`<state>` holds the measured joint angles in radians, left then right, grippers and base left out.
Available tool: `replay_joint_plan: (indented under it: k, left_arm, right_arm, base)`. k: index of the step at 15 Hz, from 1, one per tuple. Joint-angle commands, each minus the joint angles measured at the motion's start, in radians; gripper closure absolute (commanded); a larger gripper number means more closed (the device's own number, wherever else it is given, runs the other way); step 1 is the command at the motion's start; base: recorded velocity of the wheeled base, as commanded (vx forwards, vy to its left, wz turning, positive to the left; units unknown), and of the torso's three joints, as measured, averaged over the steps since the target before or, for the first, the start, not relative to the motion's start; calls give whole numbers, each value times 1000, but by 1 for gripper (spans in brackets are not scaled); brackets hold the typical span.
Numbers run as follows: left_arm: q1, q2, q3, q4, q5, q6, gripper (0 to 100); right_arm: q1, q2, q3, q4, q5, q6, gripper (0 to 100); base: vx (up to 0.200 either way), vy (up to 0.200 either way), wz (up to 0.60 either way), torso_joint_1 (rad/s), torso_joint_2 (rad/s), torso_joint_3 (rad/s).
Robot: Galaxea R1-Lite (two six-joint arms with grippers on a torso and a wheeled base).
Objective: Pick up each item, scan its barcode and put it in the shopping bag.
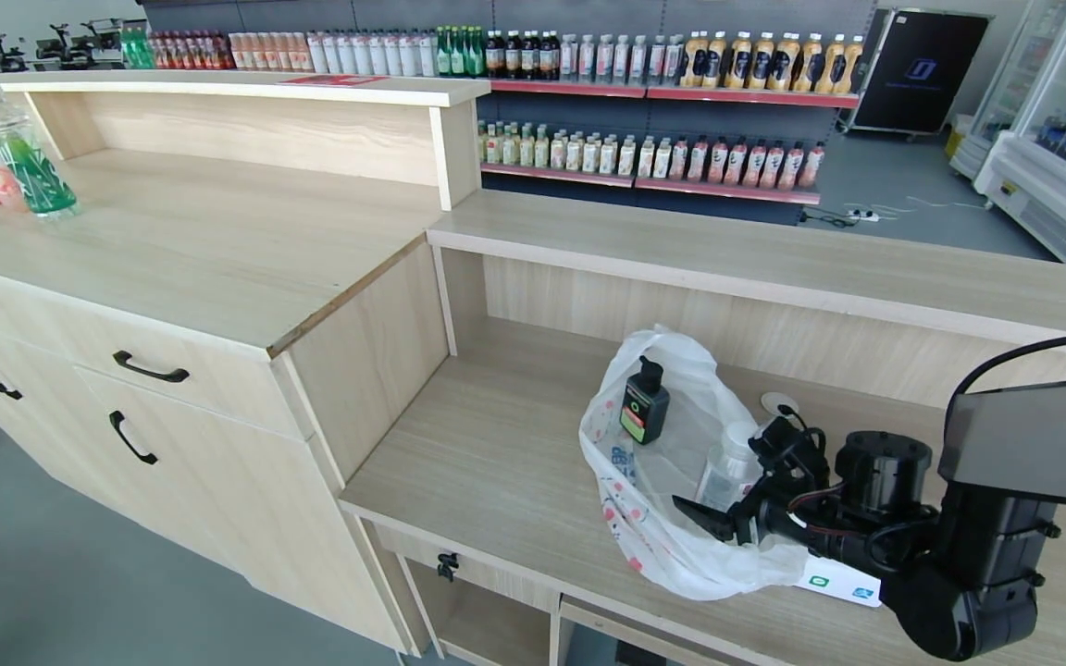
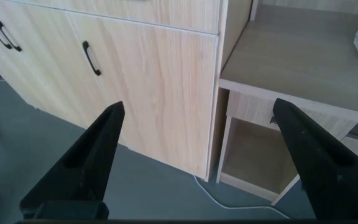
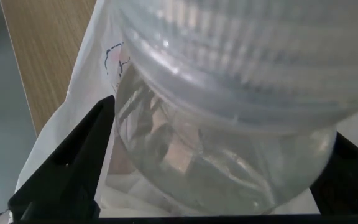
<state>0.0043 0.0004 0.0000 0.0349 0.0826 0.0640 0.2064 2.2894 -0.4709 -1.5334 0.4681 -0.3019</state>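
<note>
The clear bottle [image 1: 724, 462] lies in the white shopping bag [image 1: 649, 546] on the desk [image 1: 496, 444]. It is right between the right gripper's [image 1: 718, 504] wide jaws, cap toward the wrist. The left gripper [image 2: 196, 107], jaws wide too, hangs by the cupboard [image 2: 154, 74], well apart from the bag.

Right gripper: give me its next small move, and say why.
Probably draw the right gripper back out of the shopping bag, letting go of the clear bottle if it is held. The bottle already stands inside the bag, and three more bottles wait on the upper counter.
</note>
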Motion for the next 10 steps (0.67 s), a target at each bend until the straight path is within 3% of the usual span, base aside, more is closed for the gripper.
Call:
replay_joint_plan:
  k: [1,6,10]
  left_arm:
    - [0,0,0,0,0,0,0]
    - [0,0,0,0,0,0,0]
    - [0,0,0,0,0,0,0]
  right_arm:
    - [4,-31,-2,-1,1,0,0]
    - [39,-312,0,162,-5,-2,0]
    - [8,-660,0,440,-17,0,0]
  base:
    - [0,0,0,0,0,0]
    - [0,0,0,0,0,0]
    - [0,0,0,0,0,0]
